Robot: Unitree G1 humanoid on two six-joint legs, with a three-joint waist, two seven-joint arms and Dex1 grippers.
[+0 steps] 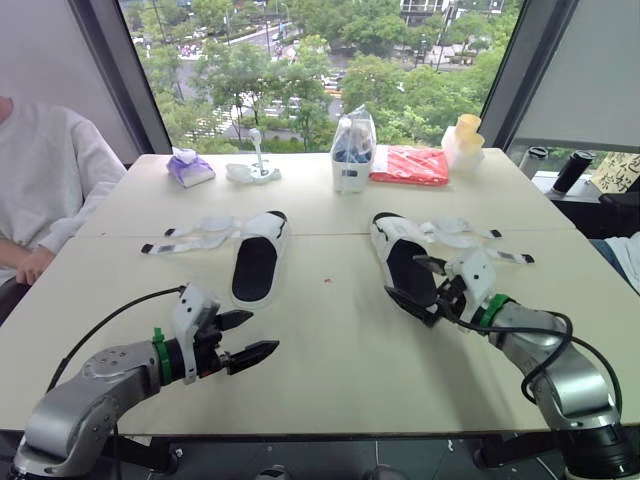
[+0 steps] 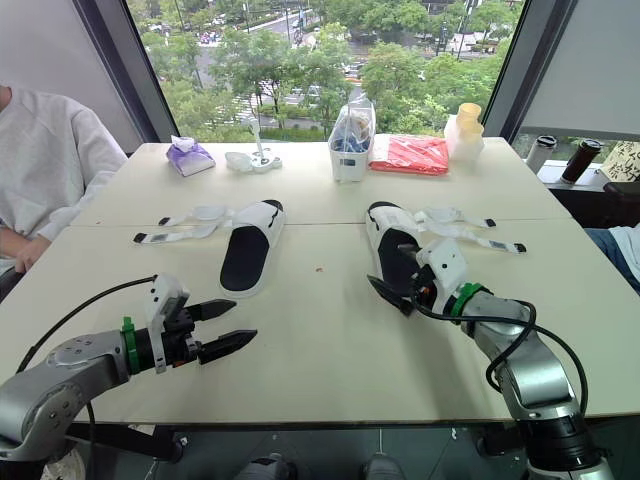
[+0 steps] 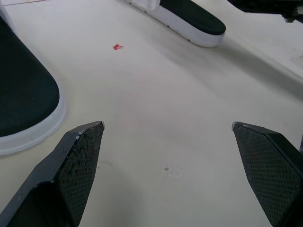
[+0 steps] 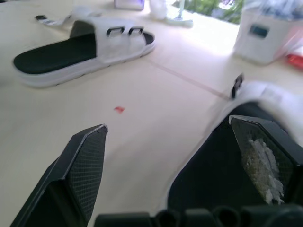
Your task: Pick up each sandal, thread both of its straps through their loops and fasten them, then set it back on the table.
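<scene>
Hovering low over the pale desk (image 1: 330,370), the left hand (image 1: 262,333) gapes empty, short of the left white slide sandal with black footbed (image 1: 257,262). The right hand (image 1: 403,278), also spread wide, sits at the heel of the matching right sandal (image 1: 392,240), clearly the nearer pairing. Both sandals run lengthwise away from the robot, their loose straps (image 1: 470,238) splayed outward.

Right of the left sandal (image 1: 256,262), a wide strip of bare table (image 1: 330,340) runs to the right sandal (image 1: 400,258), with only a red speck (image 1: 327,281) on it. Its near side is bare too, under the left gripper (image 1: 263,332), fingers spread. To its left lie loose straps (image 1: 195,235), with a person (image 1: 40,180) past them. Well beyond it stand a purple tissue pack and a white stand-like object.
</scene>
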